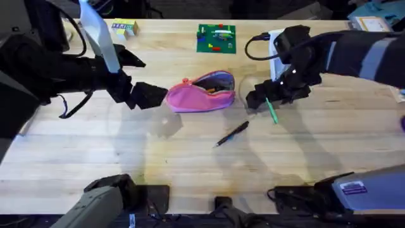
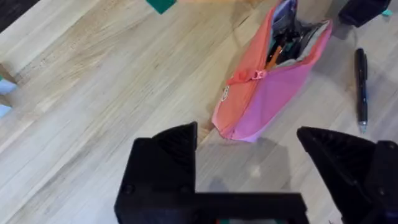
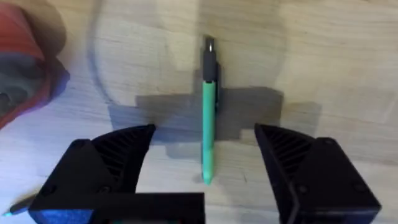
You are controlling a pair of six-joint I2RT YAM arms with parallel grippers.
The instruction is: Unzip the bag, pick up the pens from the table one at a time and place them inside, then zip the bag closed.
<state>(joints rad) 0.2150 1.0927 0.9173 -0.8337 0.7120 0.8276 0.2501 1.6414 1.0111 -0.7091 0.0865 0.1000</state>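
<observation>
Bag: pink pouch lying on its side near table centre, zipper undone, mouth gaping toward the R arm. Contents seen via L wrist cam: dark lining w/ several writing items inside, at least one orange; exact count can't tell. Pink pull sits at the closed end of the zip, L side.

Green pen: on table just R of bag, not inside. R wrist cam shows it lying flat on the wood, centred in the gap of the R gripper. Jaws spread wide, one finger each side, neither touching the pen. Bag edge at frame corner.

Black pen: on table in front of bag, well apart from it, angled diagonally. Also in L wrist cam, beside the bag's open end.

L gripper: just beside the bag's closed end, jaws apart w/ nothing between them; bag corner near but contact w/ fingers can't tell.

Table: light wood planks, seams visible. Far edge: green board w/ small parts, small yellow box, white item behind R arm. Dark eqpt along near edge by both arm bases.
</observation>
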